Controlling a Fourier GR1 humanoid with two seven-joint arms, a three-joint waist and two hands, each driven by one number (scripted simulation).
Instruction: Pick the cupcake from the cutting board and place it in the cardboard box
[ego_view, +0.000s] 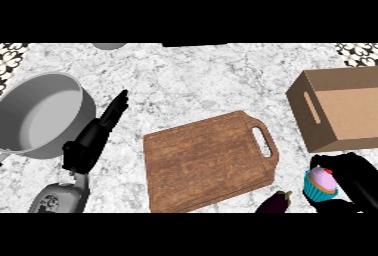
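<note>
Pink-frosted cupcake (322, 184) in teal wrapper, upright, near right, off the brown board (207, 160); open cardboard box (341, 109) far right.

The left hand (94, 135) is black with long thin fingers. Below it sits a grey forearm (60, 198) with small round holes. The right hand (353, 180) is black and smooth too.
</note>
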